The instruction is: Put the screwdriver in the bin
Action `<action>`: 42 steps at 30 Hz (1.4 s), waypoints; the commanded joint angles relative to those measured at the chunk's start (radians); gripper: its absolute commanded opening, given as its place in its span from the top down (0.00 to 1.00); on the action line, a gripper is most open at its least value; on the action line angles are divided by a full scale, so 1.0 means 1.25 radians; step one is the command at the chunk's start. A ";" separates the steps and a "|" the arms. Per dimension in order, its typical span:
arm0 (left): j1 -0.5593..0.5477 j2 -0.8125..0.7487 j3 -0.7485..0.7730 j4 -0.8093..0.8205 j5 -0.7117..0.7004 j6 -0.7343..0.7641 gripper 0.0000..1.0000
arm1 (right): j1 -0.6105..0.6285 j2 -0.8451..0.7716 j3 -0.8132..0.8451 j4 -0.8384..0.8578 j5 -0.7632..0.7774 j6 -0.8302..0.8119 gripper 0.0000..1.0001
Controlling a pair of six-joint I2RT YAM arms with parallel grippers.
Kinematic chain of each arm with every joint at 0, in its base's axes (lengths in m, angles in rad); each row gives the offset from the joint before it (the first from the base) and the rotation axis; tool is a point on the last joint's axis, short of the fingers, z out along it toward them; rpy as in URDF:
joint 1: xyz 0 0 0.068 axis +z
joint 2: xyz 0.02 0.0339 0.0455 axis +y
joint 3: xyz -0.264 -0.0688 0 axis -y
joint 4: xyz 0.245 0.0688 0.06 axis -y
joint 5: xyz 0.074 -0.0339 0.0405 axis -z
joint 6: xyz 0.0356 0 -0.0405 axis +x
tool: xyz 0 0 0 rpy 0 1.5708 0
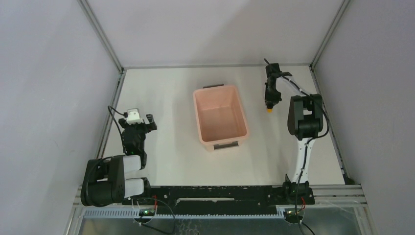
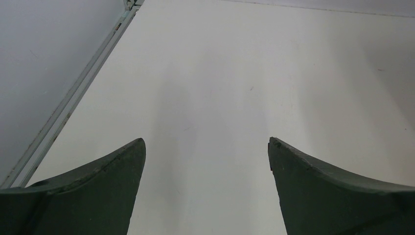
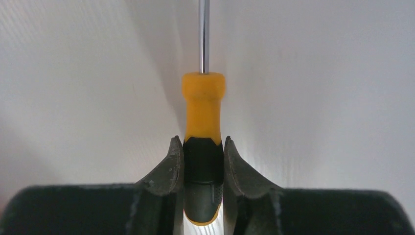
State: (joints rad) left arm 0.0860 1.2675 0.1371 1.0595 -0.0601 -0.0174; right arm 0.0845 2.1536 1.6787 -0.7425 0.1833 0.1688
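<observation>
The salmon-pink bin stands in the middle of the table, a dark grey handle at each short end, and looks empty. My right gripper is to the right of the bin, pointing down. It is shut on the screwdriver: the fingers clamp the black part of the handle, the orange-yellow collar and thin metal shaft stick out ahead. In the top view only the orange tip of the screwdriver shows under the gripper. My left gripper is open and empty, left of the bin.
A metal frame rail runs along the table's left edge, close to the left gripper; it also shows in the left wrist view. Grey walls close the table at the back and both sides.
</observation>
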 commanded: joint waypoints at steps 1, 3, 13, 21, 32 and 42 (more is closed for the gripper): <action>-0.005 -0.008 0.032 0.021 -0.006 0.009 0.00 | 0.004 -0.168 0.063 -0.117 0.052 -0.011 1.00; -0.005 -0.009 0.032 0.021 -0.007 0.009 0.00 | 0.018 -0.217 0.071 -0.162 0.068 -0.015 1.00; -0.005 -0.008 0.033 0.021 -0.007 0.009 0.00 | 0.190 -0.431 0.060 -0.265 0.041 0.038 0.98; -0.005 -0.008 0.034 0.021 -0.007 0.008 0.00 | 0.497 -0.416 0.126 -0.263 0.058 0.133 0.99; -0.005 -0.008 0.032 0.021 -0.007 0.009 0.00 | 0.607 -0.341 -0.087 -0.076 0.117 0.313 0.99; -0.005 -0.009 0.033 0.021 -0.007 0.009 0.00 | 0.611 -0.182 -0.212 0.042 0.132 0.377 0.96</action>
State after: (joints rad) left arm 0.0860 1.2675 0.1371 1.0592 -0.0601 -0.0174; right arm 0.8402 1.8851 1.4052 -0.7872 0.3092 0.5842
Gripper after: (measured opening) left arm 0.996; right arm 0.366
